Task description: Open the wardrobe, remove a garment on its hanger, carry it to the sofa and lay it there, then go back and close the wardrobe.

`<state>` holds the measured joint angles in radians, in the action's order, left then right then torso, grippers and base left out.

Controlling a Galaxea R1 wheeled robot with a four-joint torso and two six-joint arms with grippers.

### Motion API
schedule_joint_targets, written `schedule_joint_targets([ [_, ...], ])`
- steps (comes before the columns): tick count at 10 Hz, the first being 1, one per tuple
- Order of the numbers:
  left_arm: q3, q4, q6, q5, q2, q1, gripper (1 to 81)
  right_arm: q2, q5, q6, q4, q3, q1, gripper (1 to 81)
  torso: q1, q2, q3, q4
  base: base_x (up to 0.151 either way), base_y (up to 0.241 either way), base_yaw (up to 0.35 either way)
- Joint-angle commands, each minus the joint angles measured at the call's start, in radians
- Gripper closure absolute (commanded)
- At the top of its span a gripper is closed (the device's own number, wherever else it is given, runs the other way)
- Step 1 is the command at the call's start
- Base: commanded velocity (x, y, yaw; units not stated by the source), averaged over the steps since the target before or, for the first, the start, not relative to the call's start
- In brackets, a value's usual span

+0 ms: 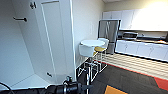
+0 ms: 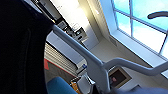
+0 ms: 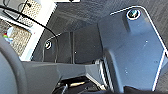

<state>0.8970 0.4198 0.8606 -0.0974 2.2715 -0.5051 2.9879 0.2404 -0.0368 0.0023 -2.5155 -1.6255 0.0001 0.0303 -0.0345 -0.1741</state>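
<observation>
The wardrobe (image 1: pixel 53 42) fills the left half of the head view, one door swung open. In the left wrist view the black garment (image 2: pixel 22 47) covers the left side, the white hanger (image 2: pixel 82 53) crossing the centre. The left end effector is nearly closed; whether the right one is wide or narrow, I cannot tell. A round white table (image 1: pixel 92 43) with stools sits mid-frame.

Daylight floods the room from the right of the head view, where the upper cabinets (image 1: pixel 147 17) wash out in white glare, and the wide lens bends the wardrobe (image 1: pixel 53 40) edges. In the left wrist view the window (image 2: pixel 140 22) is overexposed, while the black garment (image 2: pixel 20 47) is a featureless dark mass. Everything is soft and blurred, with the right wrist view dim and bluish
</observation>
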Motion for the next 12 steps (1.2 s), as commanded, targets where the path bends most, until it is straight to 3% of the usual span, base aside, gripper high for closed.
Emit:
schedule_joint_targets([
  [1,-0.050,0.030,-0.015,-0.044,-0.006,0.136,81.1,0.009,-0.049,0.000,-0.012,0.009,0.042,1.0,0.000,0.000,0.000,0.000,0.000,0.000,-0.250],
  [12,-0.078,0.045,-0.017,-0.036,-0.009,0.128,81.1,0.009,-0.055,0.003,-0.012,0.009,0.048,1.0,0.000,0.000,0.000,0.000,0.000,0.000,-0.250],
])
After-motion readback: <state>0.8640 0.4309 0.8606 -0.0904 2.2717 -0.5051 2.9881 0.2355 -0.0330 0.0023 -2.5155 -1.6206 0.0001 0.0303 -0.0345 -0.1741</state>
